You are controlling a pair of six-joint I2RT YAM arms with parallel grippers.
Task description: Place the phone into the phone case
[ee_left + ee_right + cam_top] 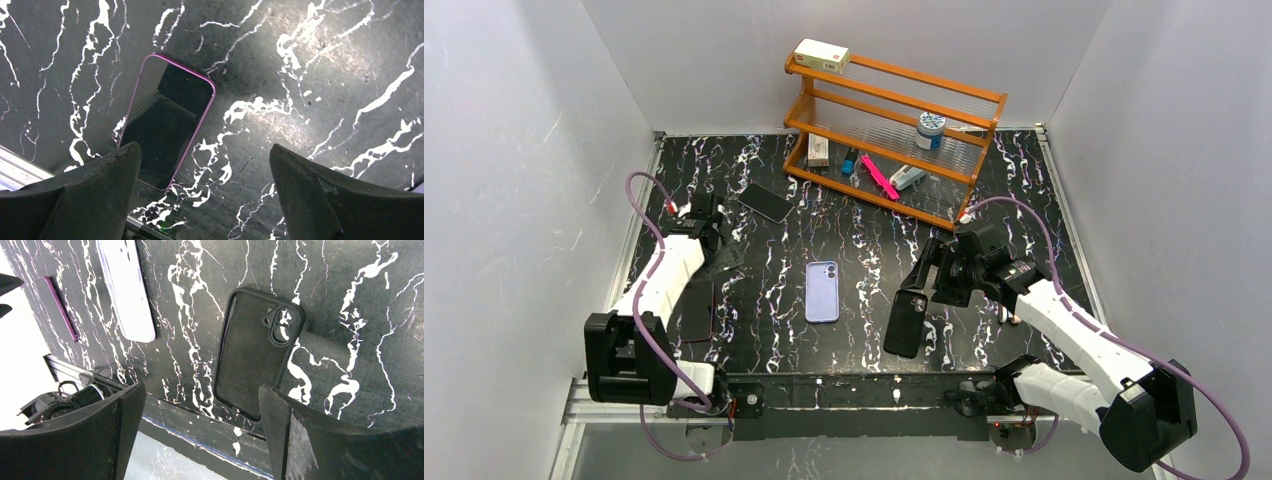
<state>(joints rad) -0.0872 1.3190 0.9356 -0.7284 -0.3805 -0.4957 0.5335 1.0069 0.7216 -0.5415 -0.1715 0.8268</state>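
Observation:
The phone [765,202], a plain black slab, lies flat at the back left of the marbled table, apart from both grippers. The phone case [906,322], matte black with a camera cutout at its far end, lies flat near the front edge. In the right wrist view the phone case [255,350] sits just beyond my right gripper [201,386], which is open and empty. From above, the right gripper [929,285] hovers at the case's far end. My left gripper [204,147] is open and empty by a dark purple-edged phone, and from above the left gripper [722,262] is left of centre.
A dark phone with a thin purple edge [165,125] lies face up by my left finger, beside the left arm [697,308]. A lavender phone [822,291] case lies at centre. A wooden rack [894,140] with small items stands at the back. White walls enclose three sides.

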